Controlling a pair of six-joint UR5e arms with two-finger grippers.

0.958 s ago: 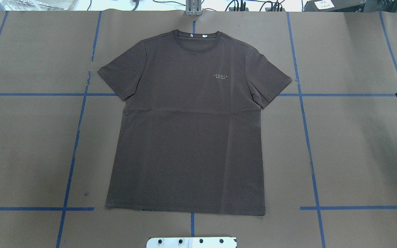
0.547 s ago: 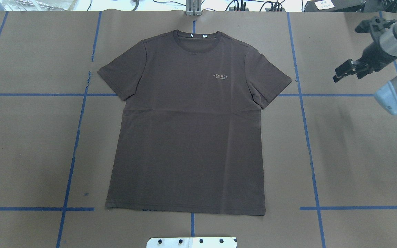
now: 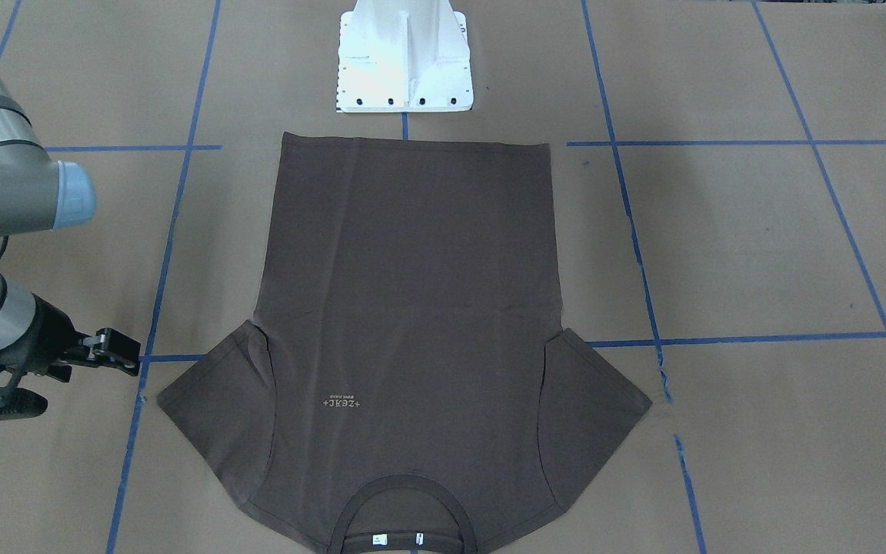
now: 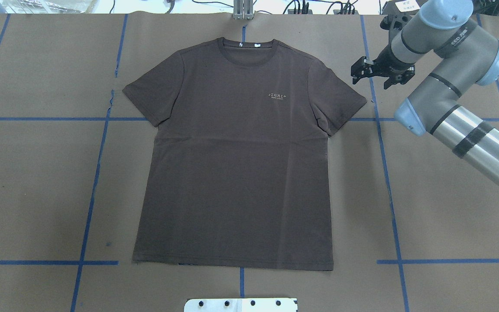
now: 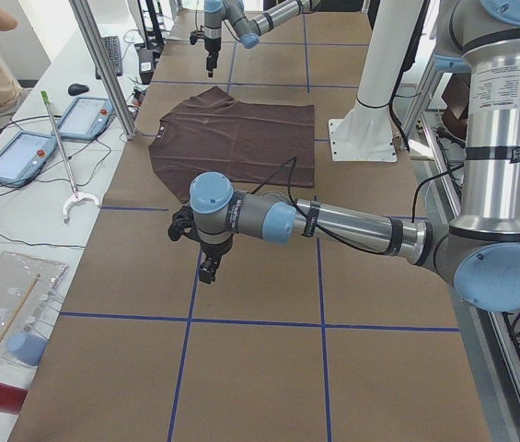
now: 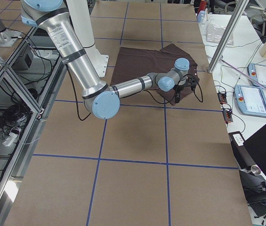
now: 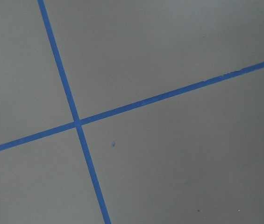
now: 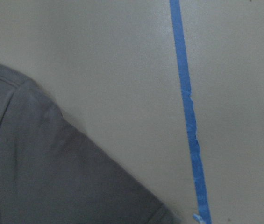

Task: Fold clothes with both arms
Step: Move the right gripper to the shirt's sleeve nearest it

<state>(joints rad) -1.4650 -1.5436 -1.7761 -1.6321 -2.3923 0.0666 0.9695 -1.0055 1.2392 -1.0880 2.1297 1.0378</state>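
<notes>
The brown T-shirt [image 4: 236,164] lies flat and face up on the surface [image 4: 448,208]. The right tool [image 4: 377,77] hangs just beside one sleeve [image 4: 340,99], jaws spread apart, holding nothing. The left tool [image 5: 206,267] is far from the shirt. I cannot tell if it is open.
</notes>
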